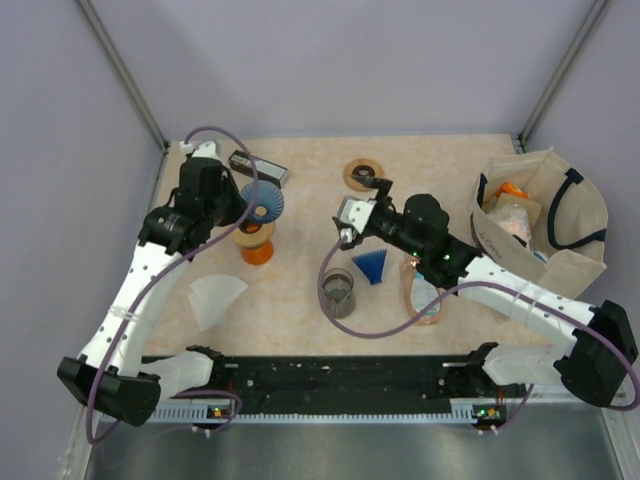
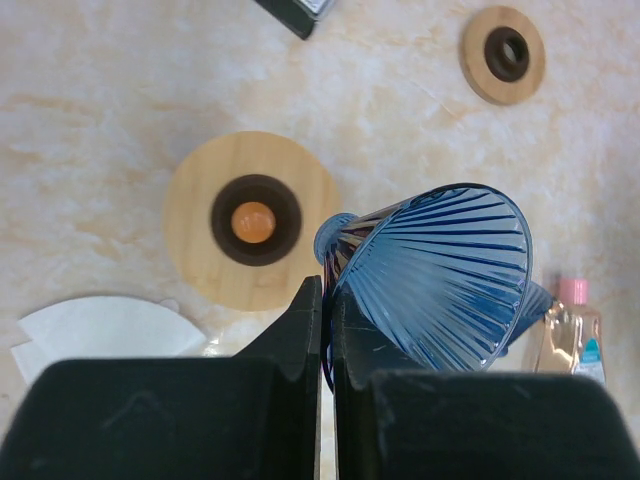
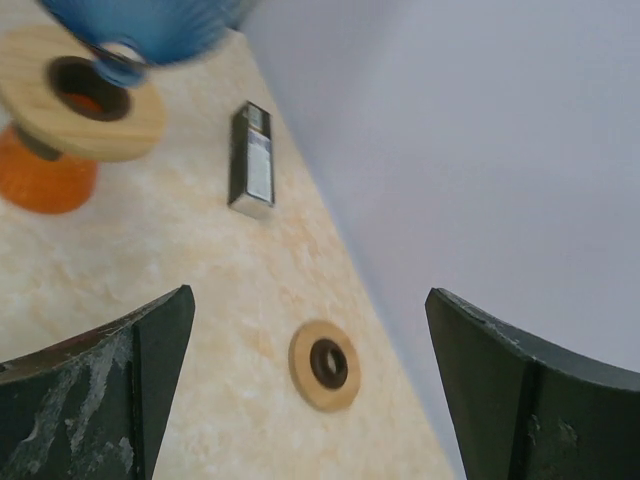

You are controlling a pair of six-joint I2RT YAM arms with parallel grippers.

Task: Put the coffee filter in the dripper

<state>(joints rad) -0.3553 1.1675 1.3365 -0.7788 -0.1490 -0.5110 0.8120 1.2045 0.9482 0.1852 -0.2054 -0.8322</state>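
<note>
Top external view: in the upper left of the frame the left gripper point(image 1: 230, 205) is closed on the rim of the blue dripper point(image 1: 263, 201), which hangs tilted above the orange stand point(image 1: 256, 246). The coffee filter point(image 1: 214, 298) lies flat on the table point(image 1: 300, 205), lower left, apart from the stand. The right gripper point(image 1: 348, 222) is in the middle.

Left wrist view: the two fingers point(image 2: 300, 330) pinch the dripper point(image 2: 440, 270) wall between them. The stand point(image 2: 195, 215) is on the left of it, and the coffee filter point(image 2: 100, 325) is at the lower left edge.

Right wrist view: the right gripper point(image 3: 308, 300) has its fingers point(image 3: 100, 390) wide apart and holds nothing. A small wooden ring point(image 3: 325, 365) lies on the table between them.
</note>
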